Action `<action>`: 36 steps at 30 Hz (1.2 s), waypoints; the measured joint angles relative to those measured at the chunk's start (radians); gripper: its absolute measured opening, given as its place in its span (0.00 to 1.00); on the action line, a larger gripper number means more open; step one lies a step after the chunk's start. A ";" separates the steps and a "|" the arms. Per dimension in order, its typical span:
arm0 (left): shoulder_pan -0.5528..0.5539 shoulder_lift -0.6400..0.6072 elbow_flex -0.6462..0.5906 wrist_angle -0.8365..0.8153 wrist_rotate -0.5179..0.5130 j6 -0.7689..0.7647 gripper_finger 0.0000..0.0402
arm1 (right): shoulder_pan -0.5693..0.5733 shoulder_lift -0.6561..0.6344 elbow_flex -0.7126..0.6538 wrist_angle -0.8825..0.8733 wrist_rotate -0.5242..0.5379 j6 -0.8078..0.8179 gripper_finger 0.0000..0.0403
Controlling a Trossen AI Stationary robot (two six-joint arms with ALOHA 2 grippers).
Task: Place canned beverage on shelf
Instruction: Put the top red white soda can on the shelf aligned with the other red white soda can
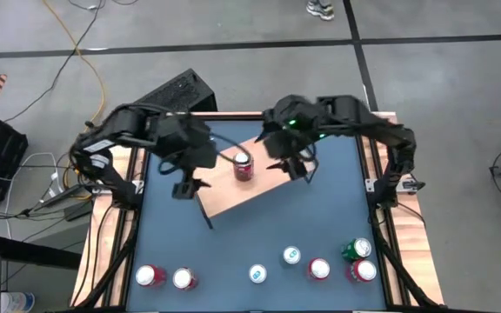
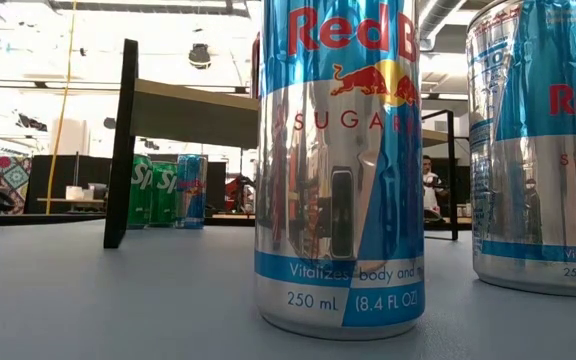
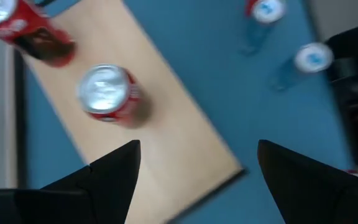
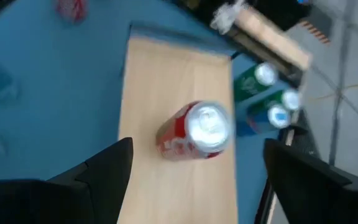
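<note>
Seen from above, the left claw (image 1: 187, 184) hangs over the left part of the shelf (image 1: 255, 187), its two dark fingers (image 3: 114, 171) spread wide with nothing between them. The red can (image 1: 243, 165) stands upright on the light wood board, just to the right of this claw and apart from it; in the left wrist view the same can (image 3: 107, 93) sits on the board (image 3: 160, 124) ahead of the open fingers, clear of both. A second red can (image 3: 27, 28) shows at that picture's upper corner, but whether it rests on the shelf cannot be told.

Right of the red can, the right claw (image 1: 298, 167) hovers over the right end of the shelf, likewise opened wide and empty. Its wrist view looks down on the can (image 4: 197, 132), upright on the wood (image 4: 179, 74), ahead of and between the lines of the spread fingers (image 4: 104, 168) without touching them.

Along the near edge of the dark blue desk (image 1: 259, 230) stand more cans: two red ones (image 1: 165, 277) on the left, a blue-and-silver can (image 1: 258, 274) in the middle, then another blue-and-silver can (image 1: 291, 255), a red can (image 1: 319, 269), a green can (image 1: 356, 249) and a last red can (image 1: 361, 271) on the right. The low view is filled by a tall blue-and-silver can (image 2: 340, 165) close to the lens.
</note>
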 joint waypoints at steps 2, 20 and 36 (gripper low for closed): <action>-0.034 -0.023 0.000 -0.001 0.022 -0.048 0.77 | 0.000 0.046 0.000 0.037 -0.001 -0.035 0.85; -0.238 -0.126 -0.001 0.007 -0.037 -0.237 0.77 | -0.072 0.171 -0.001 0.107 -0.160 -0.137 0.85; -0.258 -0.125 -0.002 0.005 -0.046 -0.228 0.77 | -0.186 0.225 -0.002 0.128 -0.375 -0.138 0.85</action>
